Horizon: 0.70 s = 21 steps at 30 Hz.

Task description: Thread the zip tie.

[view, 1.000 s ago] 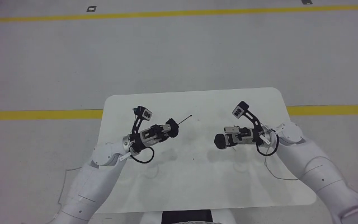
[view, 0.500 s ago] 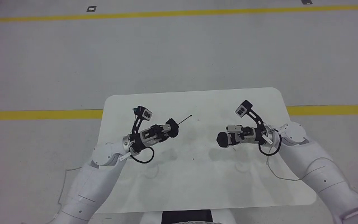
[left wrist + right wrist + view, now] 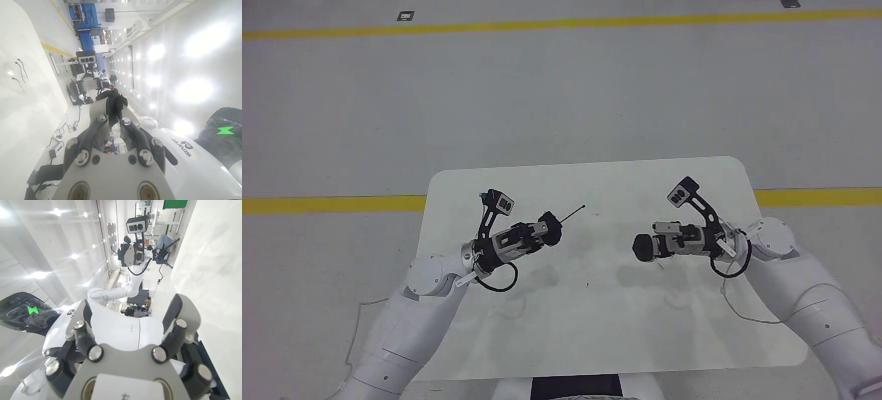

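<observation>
Clamping a black zip tie (image 3: 573,212), left gripper (image 3: 553,229) is hovering over the table (image 3: 642,180), right gripper (image 3: 641,247) hovering there too, jaws spread.

Item: small sign (image 3: 95,36) on the blue racking (image 3: 86,40) in the room behind, bearing one character, a 2. JARVIS can also be read on the robot's white body.

Zip tie (image 3: 573,213) end inside left hand (image 3: 552,228)
</observation>
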Available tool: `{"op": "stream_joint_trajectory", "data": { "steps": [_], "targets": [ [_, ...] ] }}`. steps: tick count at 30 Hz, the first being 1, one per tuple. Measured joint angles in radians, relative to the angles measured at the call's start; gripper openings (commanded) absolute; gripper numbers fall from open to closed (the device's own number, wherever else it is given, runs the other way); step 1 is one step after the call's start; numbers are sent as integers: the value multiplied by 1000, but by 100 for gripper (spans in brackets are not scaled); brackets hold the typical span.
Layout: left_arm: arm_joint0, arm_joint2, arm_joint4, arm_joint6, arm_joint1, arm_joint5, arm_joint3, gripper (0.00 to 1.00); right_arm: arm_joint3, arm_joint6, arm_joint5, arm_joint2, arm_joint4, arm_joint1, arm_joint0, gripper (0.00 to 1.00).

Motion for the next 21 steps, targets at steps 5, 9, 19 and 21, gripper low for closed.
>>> {"op": "stream_joint_trajectory", "data": {
  "steps": [5, 9, 19, 21],
  "targets": [
    [-7, 18, 14, -38, 4, 29, -3, 0, 16, 28, 14, 6, 5, -7, 7, 100],
    [-11, 22, 31, -65, 7, 43, -1, 0, 17, 29, 15, 5, 5, -7, 8, 100],
    [-10, 48, 37, -64, 8, 83, -7, 0, -8, 3, 28, 12, -4, -10, -11, 100],
    [-14, 57, 39, -73, 9, 94, -4, 0, -9, 18, 31, 16, -2, -11, -14, 100]
  ]
}}
